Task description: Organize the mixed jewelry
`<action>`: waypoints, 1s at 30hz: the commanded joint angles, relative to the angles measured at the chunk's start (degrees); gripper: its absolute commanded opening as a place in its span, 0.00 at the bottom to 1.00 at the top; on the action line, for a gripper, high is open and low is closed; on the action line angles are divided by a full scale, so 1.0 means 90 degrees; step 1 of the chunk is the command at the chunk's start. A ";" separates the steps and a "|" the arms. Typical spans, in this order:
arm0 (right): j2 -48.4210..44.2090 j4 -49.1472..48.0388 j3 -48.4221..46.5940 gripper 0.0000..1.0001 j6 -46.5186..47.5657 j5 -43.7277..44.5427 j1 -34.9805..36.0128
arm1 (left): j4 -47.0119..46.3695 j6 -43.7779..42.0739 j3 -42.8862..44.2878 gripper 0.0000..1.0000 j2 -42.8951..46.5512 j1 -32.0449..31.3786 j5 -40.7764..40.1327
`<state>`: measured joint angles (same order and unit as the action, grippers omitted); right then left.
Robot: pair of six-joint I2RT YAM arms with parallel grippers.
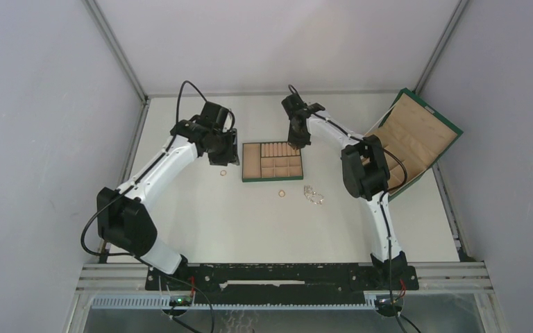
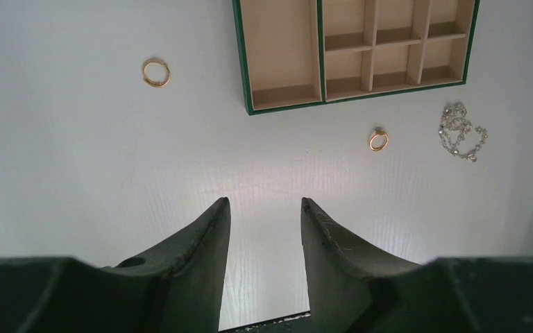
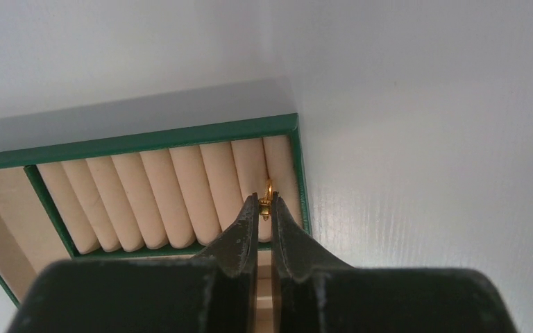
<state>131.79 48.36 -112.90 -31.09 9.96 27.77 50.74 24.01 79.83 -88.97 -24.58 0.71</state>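
Table (image 1: pixel 215 222): white, carries all items.
Box (image 1: pixel 416 132): open, at right edge.
Tray (image 1: pixel 272 179): centre.
Left gripper (image 2: pixel 264 202): spread, empty, above bare surface.
Right gripper (image 3: pixel 264 205): pinching gold ring (image 3: pixel 268 191) at end rolls (image 3: pixel 180 187); seating unclear.
Chain (image 2: pixel 461 132): before tray's right corner.
Ring 1 (image 2: pixel 156 72): left of tray.
Ring 2 (image 2: pixel 379 139): before tray, near chain.

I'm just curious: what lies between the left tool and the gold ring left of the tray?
Nothing: the left wrist view shows only bare white table between the left tool and that gold ring.
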 commanded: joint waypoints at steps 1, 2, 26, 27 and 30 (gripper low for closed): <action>-0.0044 -0.0195 0.0076 0.00 0.0171 -0.0076 -0.0104 | -0.0051 -0.0078 -0.0070 0.46 0.0230 -0.0014 0.0174; -0.0032 -0.0219 0.0107 0.00 0.0207 -0.0083 -0.0111 | -0.0044 -0.0087 -0.0074 0.46 0.0215 -0.0013 0.0175; -0.0621 -0.0979 0.0857 0.23 0.1277 -0.0419 -0.0107 | 0.0001 -0.0248 -0.0006 0.45 0.0049 -0.0013 0.0394; -0.0709 -0.0992 0.0880 0.23 0.1254 -0.0384 -0.0109 | 0.0005 -0.0250 -0.0012 0.45 0.0051 -0.0013 0.0400; -0.0922 -0.1081 0.0942 0.24 0.1244 -0.0357 -0.0131 | 0.0018 -0.0251 -0.0018 0.45 0.0061 -0.0018 0.0419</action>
<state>128.90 39.29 -105.32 -20.43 6.35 27.22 51.00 22.98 79.11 -88.92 -24.58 3.36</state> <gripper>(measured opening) 0.232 0.458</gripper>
